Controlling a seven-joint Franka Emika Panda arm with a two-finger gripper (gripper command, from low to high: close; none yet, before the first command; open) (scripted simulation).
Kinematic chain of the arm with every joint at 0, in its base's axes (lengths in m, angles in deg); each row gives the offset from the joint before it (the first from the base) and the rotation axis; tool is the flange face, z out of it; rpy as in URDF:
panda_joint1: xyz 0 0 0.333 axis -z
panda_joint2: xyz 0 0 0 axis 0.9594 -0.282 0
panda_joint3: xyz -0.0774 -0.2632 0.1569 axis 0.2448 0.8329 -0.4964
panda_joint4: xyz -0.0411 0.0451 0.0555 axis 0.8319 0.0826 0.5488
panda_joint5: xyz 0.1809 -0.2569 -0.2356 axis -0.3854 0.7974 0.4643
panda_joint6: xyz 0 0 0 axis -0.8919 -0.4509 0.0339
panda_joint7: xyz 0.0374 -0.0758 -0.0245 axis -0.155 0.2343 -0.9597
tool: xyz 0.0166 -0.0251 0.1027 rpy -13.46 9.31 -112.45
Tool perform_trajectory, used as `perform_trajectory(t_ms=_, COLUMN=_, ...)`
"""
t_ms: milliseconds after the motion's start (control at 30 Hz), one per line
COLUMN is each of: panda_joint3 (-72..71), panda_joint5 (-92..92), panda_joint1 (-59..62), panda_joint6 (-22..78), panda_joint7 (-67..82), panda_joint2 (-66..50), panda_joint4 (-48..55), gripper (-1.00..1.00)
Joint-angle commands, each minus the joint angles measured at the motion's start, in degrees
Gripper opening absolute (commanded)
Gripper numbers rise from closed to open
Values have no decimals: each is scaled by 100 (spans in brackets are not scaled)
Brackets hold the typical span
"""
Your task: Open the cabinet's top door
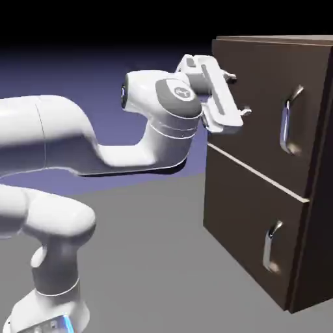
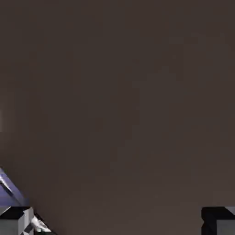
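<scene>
In the exterior view, the cabinet stood at the right, and everything is placed against it here. Its top door was the taller upper panel, shut flush, with the long curved silver handle mounted near the door's right edge. The shorter lower panel sat beneath it with its own small handle. The gripper hovered in front of the top door's left half, close to the wood but well short of the handle, its fingers spread apart one above the other and holding nothing. The white arm reached in from the cabinet's left.

In the hand view, the door's dark brown wood filled nearly everything, so the hand was pointed squarely at bare panel. One grey fingertip showed at the lower left, the other at the lower right, wide apart with mostly wood between them. A sliver of the shiny handle showed at the lower left. No more of the handle was in sight.

To do the reach well, I judge the hand had to slide across the door toward the handle, keeping clear of the wood, until the bar sat between the spread fingers. Closing on it too early would catch nothing. The finger spread should stay across the bar's thin width before pinching.
</scene>
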Motion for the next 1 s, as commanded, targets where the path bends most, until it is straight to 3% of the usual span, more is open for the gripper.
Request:
perform_trajectory(t_ms=0, panda_joint3=115, panda_joint5=250, panda_joint1=-96, panda_joint6=8, panda_joint7=156, panda_joint2=58, panda_joint4=51, gripper=0)
perform_trajectory(t_ms=367, panda_joint3=1339, panda_joint5=2908, panda_joint1=-1121, panda_joint6=89, panda_joint7=1822, panda_joint2=678, panda_joint4=597, gripper=0)
perform_trajectory(t_ms=567, panda_joint3=1755, panda_joint5=3066, panda_joint1=-2114, panda_joint6=308, panda_joint7=1840, panda_joint2=556, panda_joint4=1307, gripper=0)
perform_trajectory(t_ms=600, panda_joint3=1755, panda_joint5=3066, panda_joint1=-2114, panda_joint6=308, panda_joint7=1840, panda_joint2=556, panda_joint4=1307, gripper=-100)
perform_trajectory(t_ms=967, panda_joint3=277, panda_joint5=2574, panda_joint1=-86, panda_joint6=1814, panda_joint7=1443, panda_joint2=851, panda_joint4=-763, gripper=-100)
